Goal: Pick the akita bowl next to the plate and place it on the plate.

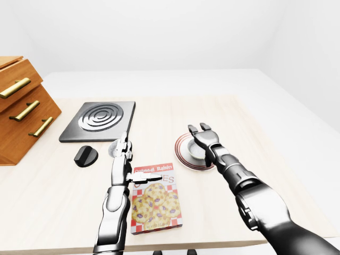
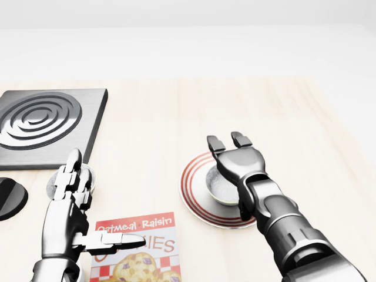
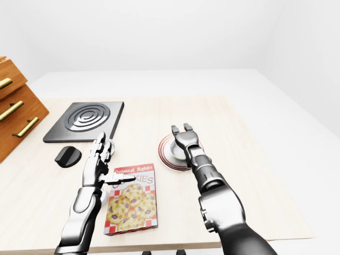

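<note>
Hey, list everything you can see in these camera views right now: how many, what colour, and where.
table: 1, pale wood, under everything
drawer cabinet: 1, brown wood with brass handles, left edge of the left-eye view
burner plate: 1, dark grey with metal rings, upper left of the table
knob: 1, black, just below the burner plate
cookie box: 1, red and white, lying flat near the table's bottom edge
plate: 1, white with red rings, mid-table
bowl: 1, pale grey-white, sitting on the plate
second bowl: 1, pale, mostly hidden behind the left hand's fingers
left hand: 1, silver, open, beside the cookie box
right hand: 1, dark metal, open, over the bowl
</note>
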Robot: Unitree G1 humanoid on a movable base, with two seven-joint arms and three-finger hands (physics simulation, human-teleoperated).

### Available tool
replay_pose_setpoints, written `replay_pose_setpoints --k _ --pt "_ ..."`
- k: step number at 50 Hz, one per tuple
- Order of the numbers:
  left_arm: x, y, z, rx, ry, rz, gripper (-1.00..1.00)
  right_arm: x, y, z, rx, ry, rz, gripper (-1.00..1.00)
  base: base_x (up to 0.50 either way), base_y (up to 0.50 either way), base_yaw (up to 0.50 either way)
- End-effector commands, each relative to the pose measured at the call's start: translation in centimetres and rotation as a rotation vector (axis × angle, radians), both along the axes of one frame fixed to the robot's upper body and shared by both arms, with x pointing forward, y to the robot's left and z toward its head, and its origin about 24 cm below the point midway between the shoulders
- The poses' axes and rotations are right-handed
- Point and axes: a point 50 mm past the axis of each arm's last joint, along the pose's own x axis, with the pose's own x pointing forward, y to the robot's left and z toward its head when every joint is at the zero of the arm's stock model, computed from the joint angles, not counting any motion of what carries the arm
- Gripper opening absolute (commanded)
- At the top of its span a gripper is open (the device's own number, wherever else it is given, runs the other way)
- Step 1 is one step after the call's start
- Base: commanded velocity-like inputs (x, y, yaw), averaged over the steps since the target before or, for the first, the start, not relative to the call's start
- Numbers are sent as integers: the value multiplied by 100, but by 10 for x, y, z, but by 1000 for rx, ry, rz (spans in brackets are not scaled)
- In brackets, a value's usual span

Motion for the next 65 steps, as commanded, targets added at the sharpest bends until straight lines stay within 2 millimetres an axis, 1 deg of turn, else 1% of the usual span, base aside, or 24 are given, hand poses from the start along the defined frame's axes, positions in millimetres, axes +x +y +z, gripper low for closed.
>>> replay_pose_setpoints --k 1,4,6,7,11,12,14,21,23,25,32,36,45,48,56,57,61,62,65 --pt "0 0 0 -1 0 0 100 0 -2 -1 10 24 -11 100 0 0 0" --pt "0 0 1 -1 -1 1 100 0 -9 -1 -5 56 -24 100 0 0 0" --pt "0 0 1 0 -2 1 100 2 -15 3 -6 62 -38 100 0 0 0" --pt "-1 1 2 1 -3 2 100 3 -23 6 -18 78 -51 100 0 0 0" --pt "-2 1 5 1 -10 3 100 8 -34 18 -33 59 -72 100 0 0 0" --pt "-2 1 5 1 -10 3 100 9 -34 19 -33 58 -72 100 0 0 0" --pt "-4 1 7 0 -13 5 100 13 -41 31 -13 32 -90 100 0 0 0" --pt "-4 1 7 1 -13 9 100 18 -48 54 72 17 -113 100 0 0 0" --pt "-4 1 7 1 -14 9 100 18 -50 56 69 13 -115 100 0 0 0" --pt "-5 0 7 2 -14 9 100 18 -52 62 106 18 -122 100 0 0 0" --pt "-5 1 7 1 -12 12 100 16 -59 76 161 20 -123 100 0 0 0" --pt "-6 1 7 0 -12 12 100 15 -62 79 176 19 -125 100 0 0 0" --pt "-6 1 8 -3 -10 14 100 14 -70 77 181 15 -146 100 0 0 0" --pt "-4 2 6 -1 -9 15 100 12 -75 83 197 13 -149 100 0 0 0" --pt "-4 2 5 -3 -7 17 100 6 -80 94 235 14 -133 100 0 0 0" --pt "-4 2 5 -1 -8 17 100 6 -80 100 255 11 -126 100 0 0 0" --pt "-4 2 6 -1 -7 18 100 3 -82 110 283 1 -112 100 0 0 0" --pt "-4 2 6 0 -7 19 100 1 -84 115 288 -6 -104 100 0 0 0" --pt "-4 2 5 -1 -6 19 100 -2 -84 120 309 -8 -89 100 0 0 0"
